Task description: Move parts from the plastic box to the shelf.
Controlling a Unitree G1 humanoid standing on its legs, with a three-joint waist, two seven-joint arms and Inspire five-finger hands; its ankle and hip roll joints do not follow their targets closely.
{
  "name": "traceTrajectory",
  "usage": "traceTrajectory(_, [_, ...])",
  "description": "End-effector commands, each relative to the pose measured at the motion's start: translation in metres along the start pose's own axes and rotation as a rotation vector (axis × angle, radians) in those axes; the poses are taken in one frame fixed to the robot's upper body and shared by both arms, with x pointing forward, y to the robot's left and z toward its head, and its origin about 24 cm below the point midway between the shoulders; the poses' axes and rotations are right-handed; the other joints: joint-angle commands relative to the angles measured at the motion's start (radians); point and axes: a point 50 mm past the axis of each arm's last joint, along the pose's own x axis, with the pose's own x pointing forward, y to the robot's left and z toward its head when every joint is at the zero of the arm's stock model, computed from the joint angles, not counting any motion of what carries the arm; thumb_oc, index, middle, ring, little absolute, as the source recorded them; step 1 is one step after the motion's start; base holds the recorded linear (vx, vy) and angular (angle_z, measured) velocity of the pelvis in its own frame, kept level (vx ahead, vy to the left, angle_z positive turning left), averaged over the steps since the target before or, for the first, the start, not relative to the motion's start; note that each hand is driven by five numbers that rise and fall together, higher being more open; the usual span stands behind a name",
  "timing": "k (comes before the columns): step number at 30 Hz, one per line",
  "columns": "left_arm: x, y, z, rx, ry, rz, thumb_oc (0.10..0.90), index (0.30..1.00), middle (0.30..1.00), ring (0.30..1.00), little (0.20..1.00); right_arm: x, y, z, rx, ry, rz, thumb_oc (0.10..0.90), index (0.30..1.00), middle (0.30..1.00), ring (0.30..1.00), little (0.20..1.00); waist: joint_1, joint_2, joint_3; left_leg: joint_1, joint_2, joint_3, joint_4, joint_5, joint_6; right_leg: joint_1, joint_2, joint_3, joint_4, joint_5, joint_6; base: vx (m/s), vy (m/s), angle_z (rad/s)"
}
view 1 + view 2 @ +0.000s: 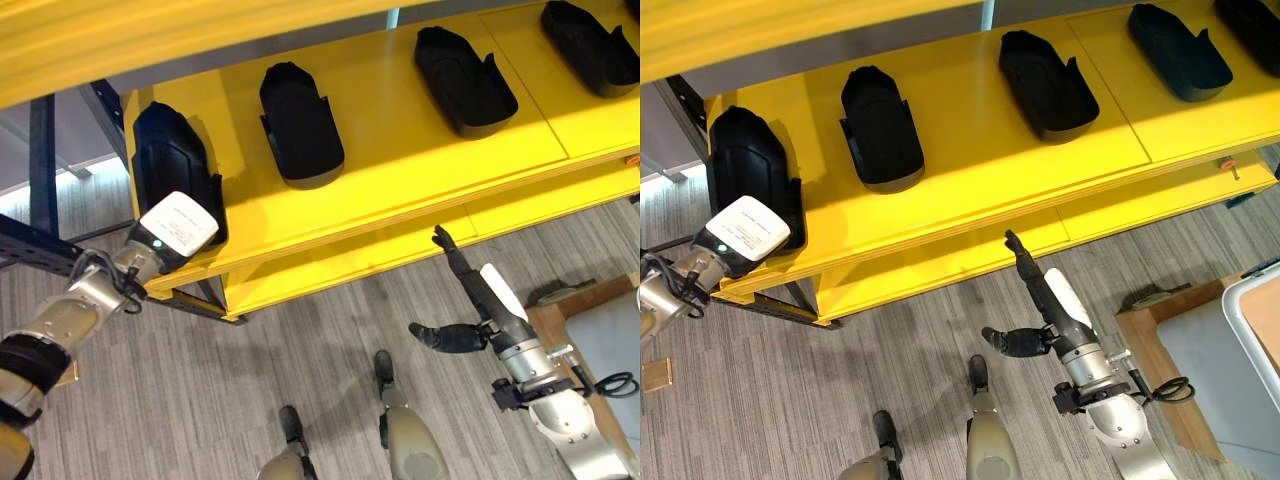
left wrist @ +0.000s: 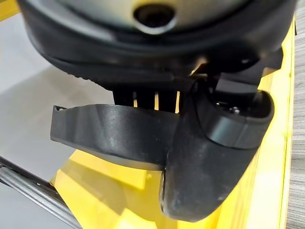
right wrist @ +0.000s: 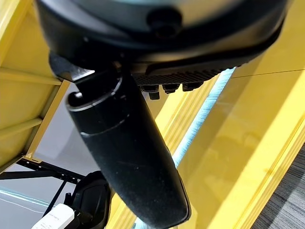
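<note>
Part (image 1: 170,160), black moulded: at yellow shelf's (image 1: 400,150) end, just ahead of left hand (image 1: 178,228). Left wrist view: fingers (image 2: 147,98) and thumb curled round part's rim, clasped. Right eye view: right hand (image 1: 1040,300) relaxed, empty, below shelf. Advised: settle flat, clear of neighbouring parts, before letting go.
</note>
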Motion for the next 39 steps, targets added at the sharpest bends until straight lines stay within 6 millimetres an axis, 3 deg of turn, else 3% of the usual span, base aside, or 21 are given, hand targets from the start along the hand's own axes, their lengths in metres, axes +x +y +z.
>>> traceTrajectory(1, [-0.01, -0.004, -0.027, 0.037, 0.082, -0.04, 0.798, 0.857, 0.857, 0.857, 0.857, 0.006, -0.024, 0.044, -0.002, -0.261, -0.091, 0.9, 1.0, 1.0, 1.0, 1.0, -0.019, -0.002, -0.033, -0.045, 0.017, -0.025, 0.091, -0.036, 0.032, 0.065, -0.101, -0.024, 0.123, -0.156, 0.115, 0.0, 0.0, 0.0])
traceTrajectory(2, [-0.009, -0.002, -0.028, 0.031, 0.088, -0.031, 0.9, 1.0, 1.0, 1.0, 1.0, 0.006, -0.024, 0.043, -0.001, -0.258, -0.091, 0.9, 1.0, 1.0, 1.0, 1.0, -0.019, -0.002, -0.032, -0.042, 0.018, -0.025, 0.092, -0.041, 0.031, 0.069, -0.101, -0.025, 0.124, -0.161, 0.116, 0.0, 0.0, 0.0])
traceTrajectory(27, [-0.021, 0.012, -0.049, 0.043, 0.129, 0.03, 0.9, 1.0, 1.0, 1.0, 1.0, 0.001, -0.027, 0.037, -0.012, -0.219, -0.115, 0.9, 1.0, 1.0, 1.0, 1.0, -0.009, 0.015, -0.085, -0.006, 0.013, -0.03, 0.088, -0.046, 0.03, 0.115, -0.109, -0.036, 0.119, -0.165, 0.116, 0.0, 0.0, 0.0])
traceTrajectory(39, [-0.041, 0.015, -0.074, -0.07, 0.342, 0.139, 0.9, 1.0, 1.0, 1.0, 1.0, -0.002, -0.026, 0.03, 0.002, -0.18, -0.14, 0.9, 1.0, 1.0, 1.0, 1.0, 0.007, 0.024, -0.166, 0.077, 0.004, -0.031, 0.044, -0.048, 0.03, 0.204, -0.11, -0.057, 0.084, -0.169, 0.119, 0.04, -0.003, 0.04])
